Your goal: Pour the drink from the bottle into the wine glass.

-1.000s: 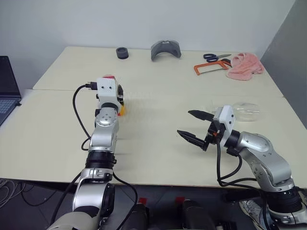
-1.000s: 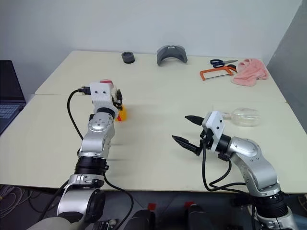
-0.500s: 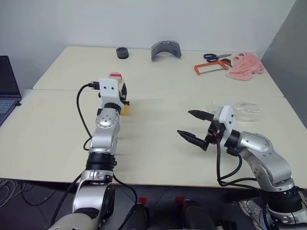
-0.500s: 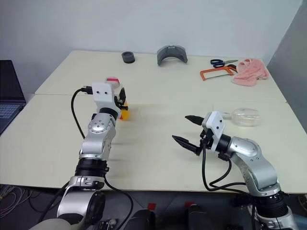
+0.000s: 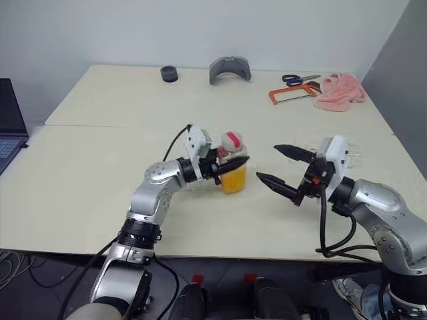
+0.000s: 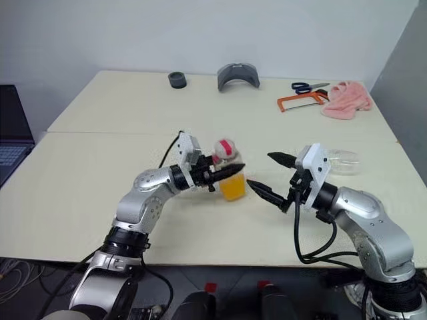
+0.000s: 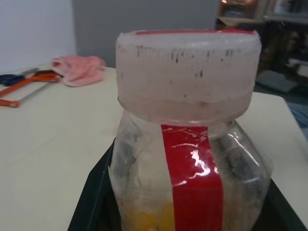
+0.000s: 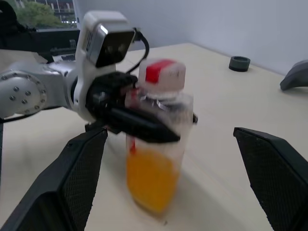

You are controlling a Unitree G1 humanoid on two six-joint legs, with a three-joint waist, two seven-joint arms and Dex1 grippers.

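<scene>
A small clear bottle (image 5: 233, 168) with a red-and-white cap (image 5: 231, 140) and a red label strip (image 7: 192, 173) is near the table's middle, low over the tabletop. The orange drink (image 5: 233, 181) fills its lower part. My left gripper (image 5: 230, 162) reaches in from the left and is shut on the bottle just under the cap. My right gripper (image 5: 267, 162) hovers open just right of the bottle, its black fingers (image 8: 72, 178) spread wide on either side and apart from it. The wine glass (image 6: 343, 160) lies on its side on the table behind my right wrist, partly hidden.
At the table's far edge lie a black ring (image 5: 169, 73), a grey curved piece (image 5: 230, 69), blue scissors (image 5: 300, 79), an orange hacksaw (image 5: 293, 95) and a pink cloth (image 5: 340, 91). A laptop (image 5: 10, 120) sits at the far left.
My left arm has swung the bottle from the left part of the table to the middle, turning the gripper to point right. My right gripper has risen slightly and stays open.
</scene>
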